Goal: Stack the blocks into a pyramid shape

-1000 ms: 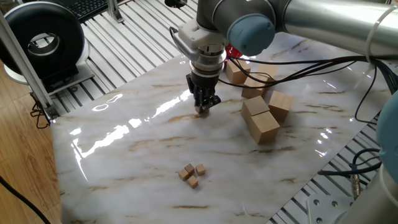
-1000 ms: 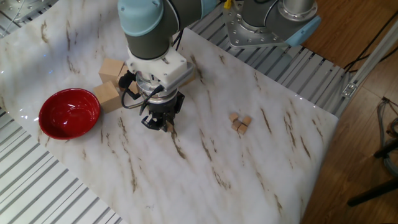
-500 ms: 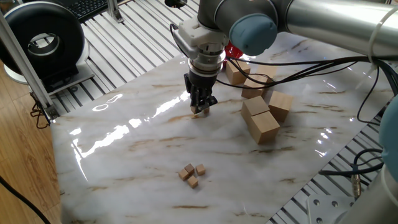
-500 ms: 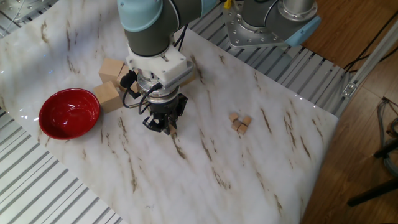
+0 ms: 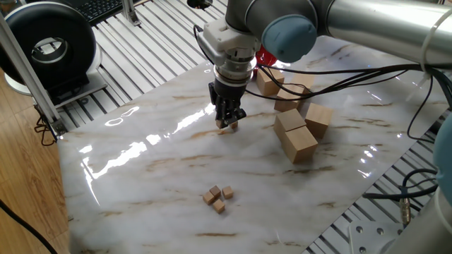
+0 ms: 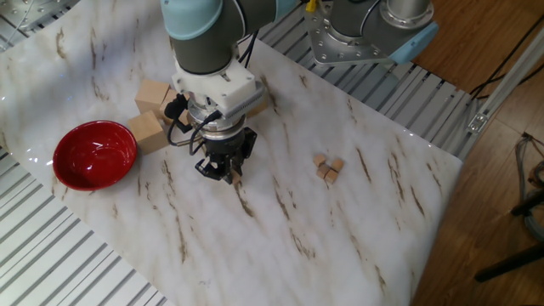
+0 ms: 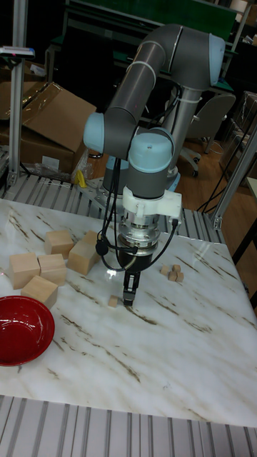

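In one fixed view the gripper (image 5: pixel 227 123) points straight down near the middle of the marble worktop (image 5: pixel 155 176), its fingertips low over a tiny tan cube (image 5: pixel 224 129) that they mostly hide; whether they pinch it cannot be told here. Four more tiny blocks (image 5: pixel 218 197) lie clustered toward the near edge, well apart, with bare marble between. Large wooden blocks (image 5: pixel 300 130) stand just beside the arm toward the far right edge. In the other fixed view the gripper (image 6: pixel 223 172) covers that cube partly, the four blocks (image 6: pixel 328 167) sit just right of the middle, and a red bowl (image 6: pixel 95 154) rests at the left edge. The tall fixed view shows most: the cube (image 7: pixel 113 301) sits on the marble just beside the gripper (image 7: pixel 129 298), apart from its narrow fingers, whose gap stays hard to judge.
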`<state>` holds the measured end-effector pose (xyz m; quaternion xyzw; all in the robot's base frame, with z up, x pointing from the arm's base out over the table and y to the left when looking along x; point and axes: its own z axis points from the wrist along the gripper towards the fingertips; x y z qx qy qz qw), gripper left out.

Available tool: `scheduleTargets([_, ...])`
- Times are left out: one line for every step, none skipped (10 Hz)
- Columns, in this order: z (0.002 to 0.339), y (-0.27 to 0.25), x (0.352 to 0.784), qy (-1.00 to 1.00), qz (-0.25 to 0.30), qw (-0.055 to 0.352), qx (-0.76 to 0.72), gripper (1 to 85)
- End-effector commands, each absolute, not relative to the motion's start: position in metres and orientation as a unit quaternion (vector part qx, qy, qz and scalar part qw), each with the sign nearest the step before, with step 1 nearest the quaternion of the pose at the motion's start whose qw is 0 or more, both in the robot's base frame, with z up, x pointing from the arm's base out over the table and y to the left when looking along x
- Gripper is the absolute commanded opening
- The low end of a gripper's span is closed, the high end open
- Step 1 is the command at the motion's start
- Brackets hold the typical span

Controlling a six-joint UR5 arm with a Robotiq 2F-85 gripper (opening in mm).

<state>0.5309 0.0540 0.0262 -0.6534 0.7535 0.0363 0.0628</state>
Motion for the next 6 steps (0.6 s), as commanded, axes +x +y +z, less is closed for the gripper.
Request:
scheduleTargets([0.0266,0.052,0.5305,0.757,0.039,0.067,-0.648,1.0])
scheduleTargets([0.0256,0.0497,0.5301,0.757,0.037,0.067,-0.648,1.0])
scheduleTargets([0.0253,0.0477,0.5299,0.758,0.035,0.065,-0.649,1.0])
scheduleTargets([0.025,0.0468,0.5293,0.758,0.035,0.065,-0.649,1.0])
scheduleTargets([0.0246,0.0459,0.529,0.757,0.035,0.065,-0.649,1.0])
scheduleTargets([0.0244,0.0446,0.529,0.757,0.033,0.063,-0.649,1.0])
